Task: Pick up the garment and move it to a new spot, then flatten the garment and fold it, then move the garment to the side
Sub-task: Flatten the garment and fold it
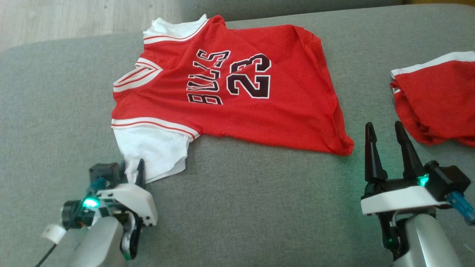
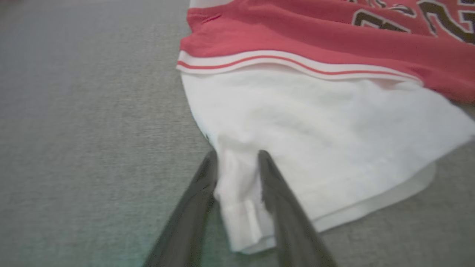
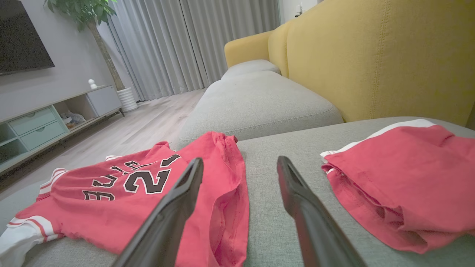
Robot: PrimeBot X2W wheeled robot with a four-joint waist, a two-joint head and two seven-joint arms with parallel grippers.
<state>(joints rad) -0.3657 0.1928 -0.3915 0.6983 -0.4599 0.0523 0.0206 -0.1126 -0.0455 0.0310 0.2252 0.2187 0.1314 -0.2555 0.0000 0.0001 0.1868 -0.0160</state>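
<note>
The garment (image 1: 230, 104) is a red "BULLS 23" jersey with white sleeves, spread face up on the grey sofa cushion (image 1: 259, 207). My left gripper (image 1: 131, 170) is at the edge of the near white sleeve. In the left wrist view (image 2: 237, 155) its jaws stand narrowed but apart, with a bunched fold of sleeve (image 2: 315, 129) between the two fingers. My right gripper (image 1: 384, 126) hovers open and holds nothing, just right of the jersey's hem corner. The right wrist view has this gripper (image 3: 240, 161) over bare cushion beside the jersey (image 3: 111, 196).
A second red garment with white trim (image 1: 438, 100) lies at the cushion's right edge, close to my right gripper (image 3: 400, 178). The yellow sofa back (image 3: 371, 55) rises behind it. Wooden floor (image 1: 55, 18) lies beyond the far left edge.
</note>
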